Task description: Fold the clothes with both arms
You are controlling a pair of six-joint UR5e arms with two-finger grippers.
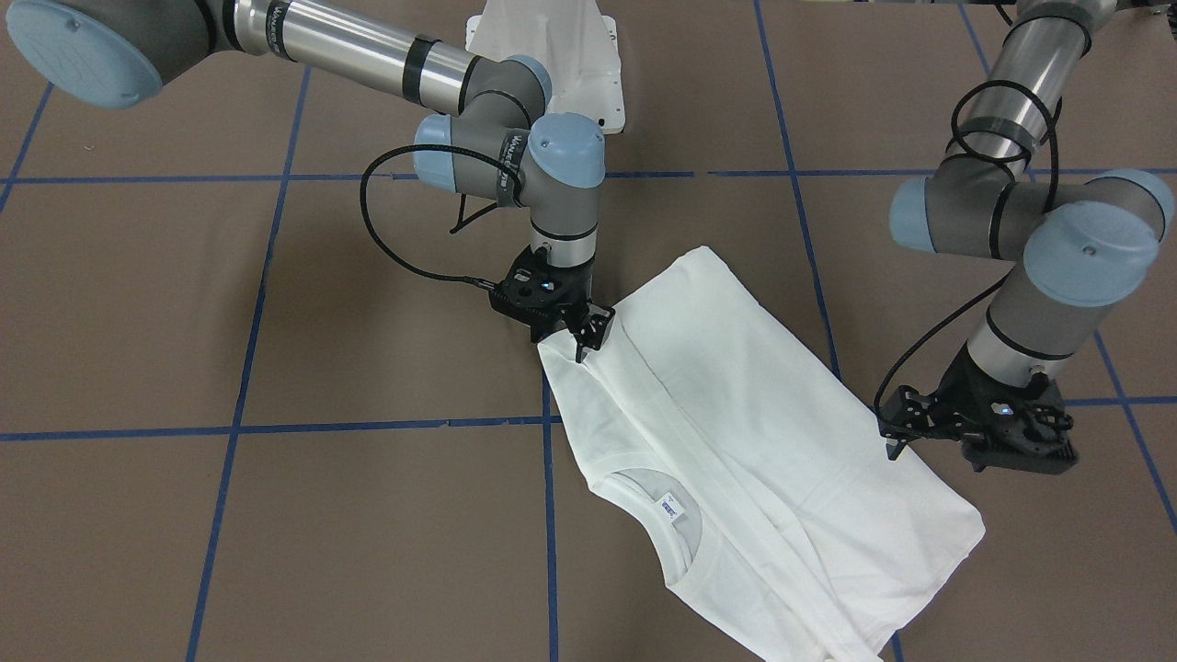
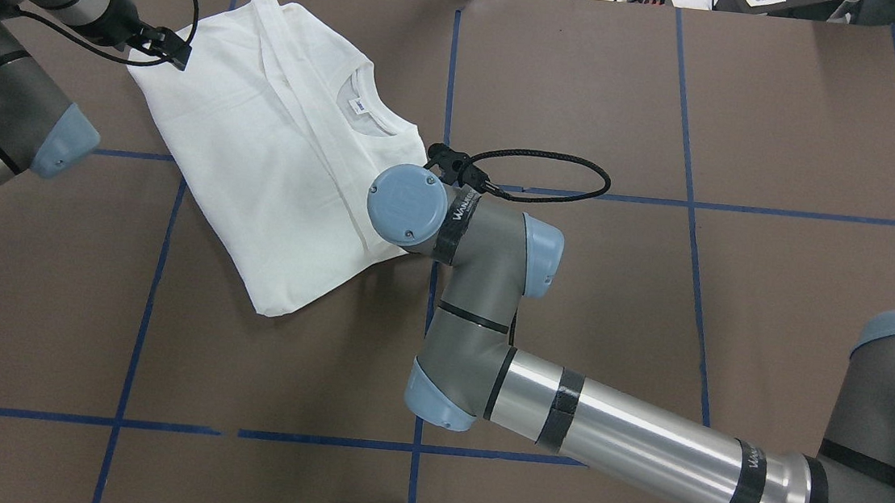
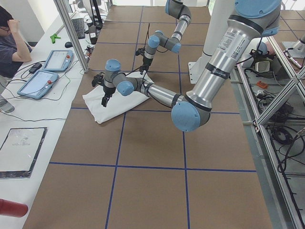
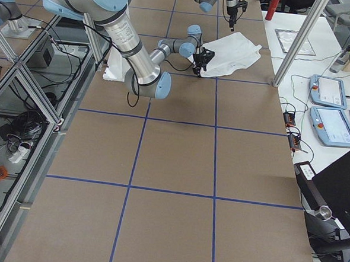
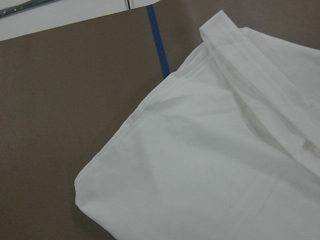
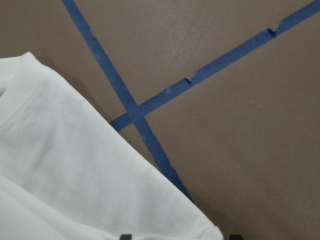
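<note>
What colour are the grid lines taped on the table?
Blue; the tape lines show best in the right wrist-mounted view.

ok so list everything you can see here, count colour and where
t-shirt: one, white, partly folded on the table, neck label showing
table: one, brown, blue tape grid
pedestal base: one, white, table edge on the robot's side
handheld screens: two, blue-grey, on the side bench
red cylinder: one, red, on the side bench
person: one, dark top, at the bench
arms: two, grey and silver, light-blue caps
left claw: one, black, at the shirt's edge, open
right claw: one, black, open, at a shirt corner
</note>
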